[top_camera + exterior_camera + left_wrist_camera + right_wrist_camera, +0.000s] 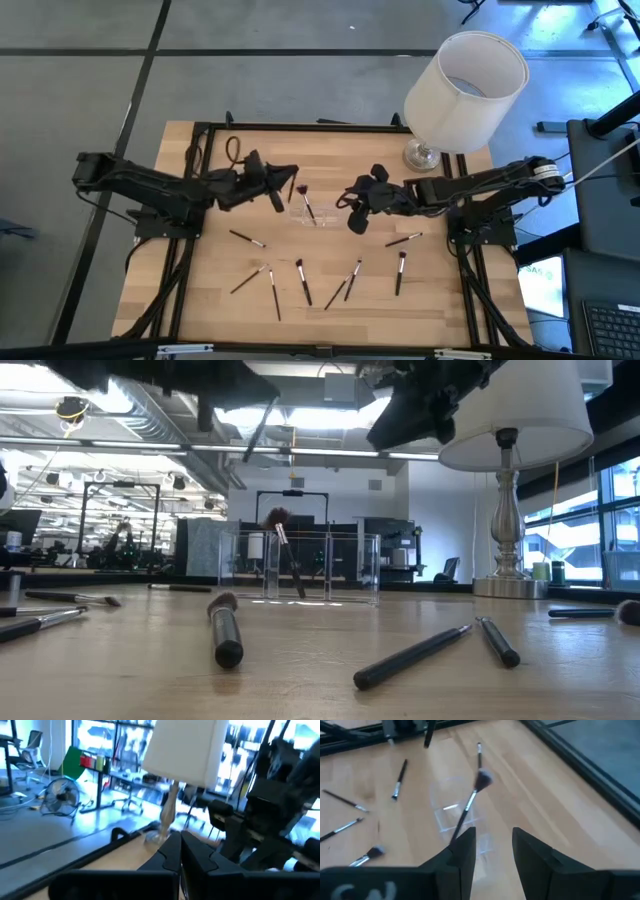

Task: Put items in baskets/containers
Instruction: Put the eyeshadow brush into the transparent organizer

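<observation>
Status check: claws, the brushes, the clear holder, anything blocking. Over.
Left claw shut, holding a brush, raised beside clear holder. Right claw open above holder. One brush leaning inside; eight loose brushes on table. Lamp at far corner, not blocking.

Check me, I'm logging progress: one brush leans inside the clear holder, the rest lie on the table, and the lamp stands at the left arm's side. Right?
Only the lamp's place and one brush's place are wrong. The high view shows the lamp at the right arm's side, at the far corner. One brush does lean inside the clear holder, and the rest lie on the table except one held in the left claw.
</observation>
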{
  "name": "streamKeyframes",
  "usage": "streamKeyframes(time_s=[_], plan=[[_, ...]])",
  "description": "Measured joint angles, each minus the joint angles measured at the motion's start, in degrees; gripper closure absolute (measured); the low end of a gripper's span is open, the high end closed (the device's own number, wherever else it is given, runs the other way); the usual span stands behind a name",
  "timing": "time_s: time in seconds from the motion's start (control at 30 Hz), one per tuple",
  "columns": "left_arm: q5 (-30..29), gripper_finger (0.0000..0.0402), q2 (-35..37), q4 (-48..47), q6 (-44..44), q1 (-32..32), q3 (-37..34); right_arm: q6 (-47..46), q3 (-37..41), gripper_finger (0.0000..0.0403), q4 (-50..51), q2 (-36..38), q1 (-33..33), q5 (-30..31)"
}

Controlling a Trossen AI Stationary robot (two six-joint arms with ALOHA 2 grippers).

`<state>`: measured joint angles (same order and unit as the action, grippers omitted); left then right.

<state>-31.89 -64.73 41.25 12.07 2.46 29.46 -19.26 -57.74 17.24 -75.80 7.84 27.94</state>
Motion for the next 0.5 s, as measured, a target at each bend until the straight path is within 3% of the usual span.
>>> streamKeyframes(time_s=[0.13, 0.33, 0.5], plan=[[-1.69, 0.0397, -6.25, 13.24, 3.12, 0.09, -4.89, -0.24, -0.01, 0.0276, 1.60, 1.71, 1.64, 4.03], [-1.40, 0.0397, -18.64, 30.38, 1.78, 0.07, -4.27, 0.30, -0.02, 0.0276, 1.80, 2.79, 2.45, 5.93], [-1.56, 0.0399, -27.27, 34.81, 0.83, 0.08, -1.36, 0.61, -0.02, 0.0276, 1.92, 2.83, 2.42, 6.11]])
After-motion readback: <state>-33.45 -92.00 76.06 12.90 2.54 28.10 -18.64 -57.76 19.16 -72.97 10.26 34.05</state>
